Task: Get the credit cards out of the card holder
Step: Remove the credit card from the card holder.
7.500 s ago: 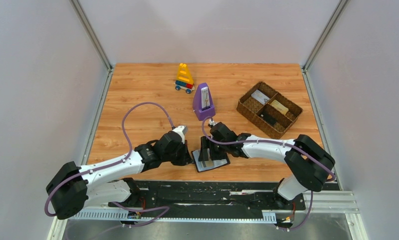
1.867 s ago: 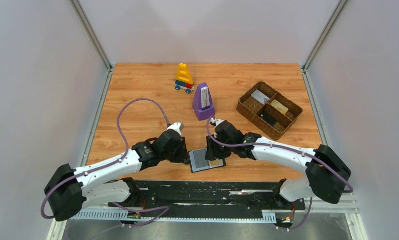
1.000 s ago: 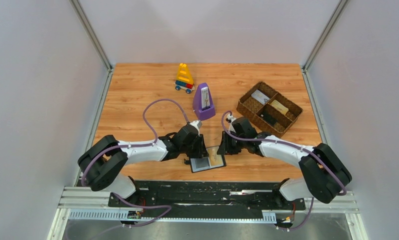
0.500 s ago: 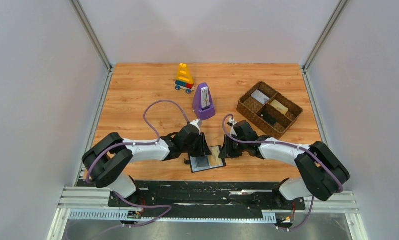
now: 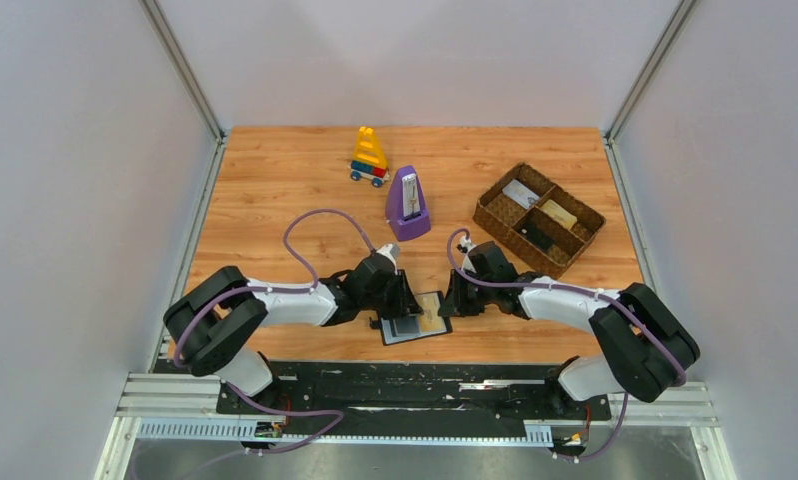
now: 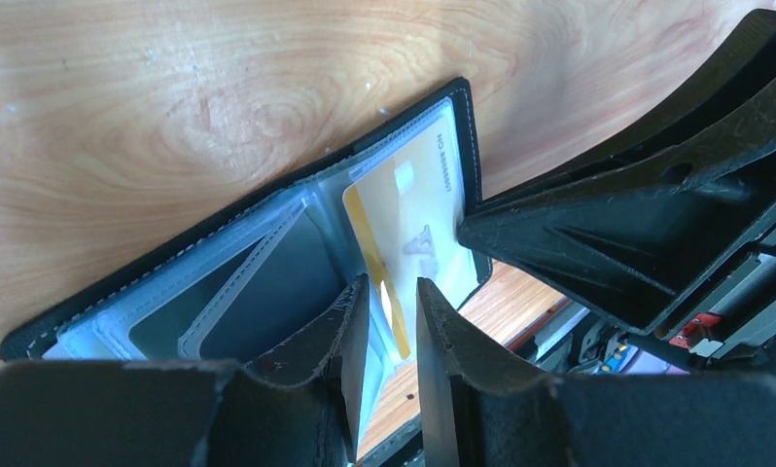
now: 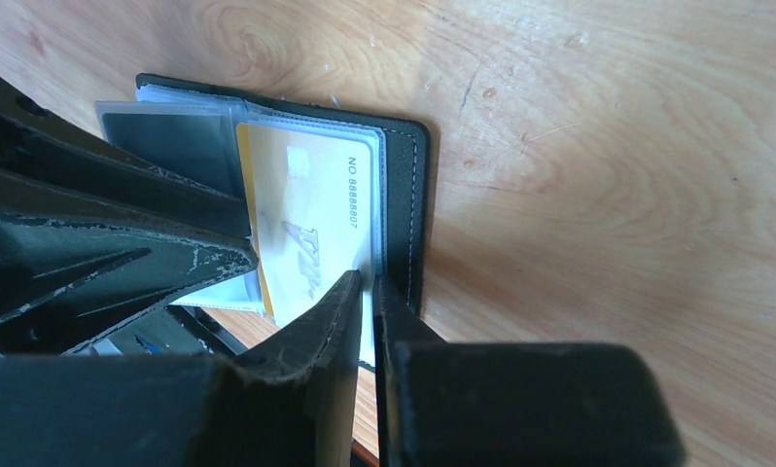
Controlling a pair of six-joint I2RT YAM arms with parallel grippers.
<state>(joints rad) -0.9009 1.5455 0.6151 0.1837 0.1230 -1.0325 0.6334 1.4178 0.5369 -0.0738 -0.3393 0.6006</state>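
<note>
The card holder point(image 5: 403, 328) lies open and flat near the table's front edge, its black rim point(image 7: 408, 195) and grey-blue panels point(image 6: 267, 282) showing. A yellow-orange and white credit card point(image 7: 306, 214) sits in the right clear pocket, also visible in the left wrist view point(image 6: 413, 214). My right gripper point(image 7: 365, 282) has its jaws nearly together on the card's right edge, beside the rim. My left gripper point(image 6: 392, 302) stands over the holder's middle fold, its jaws a narrow gap apart with nothing pinched. One left finger point(image 6: 350, 321) rests on the left panel.
A purple metronome point(image 5: 407, 205) stands just behind the two grippers. A toy of coloured blocks point(image 5: 369, 156) is farther back. A brown woven divided tray point(image 5: 495, 225) holding small items sits at the right. The black base rail point(image 5: 415, 375) runs along the near edge.
The right jaws have narrowed onto the card's right edge. The left gripper has moved down and over the holder's middle. Earlier the holder already lay open; it still lies flat.
</note>
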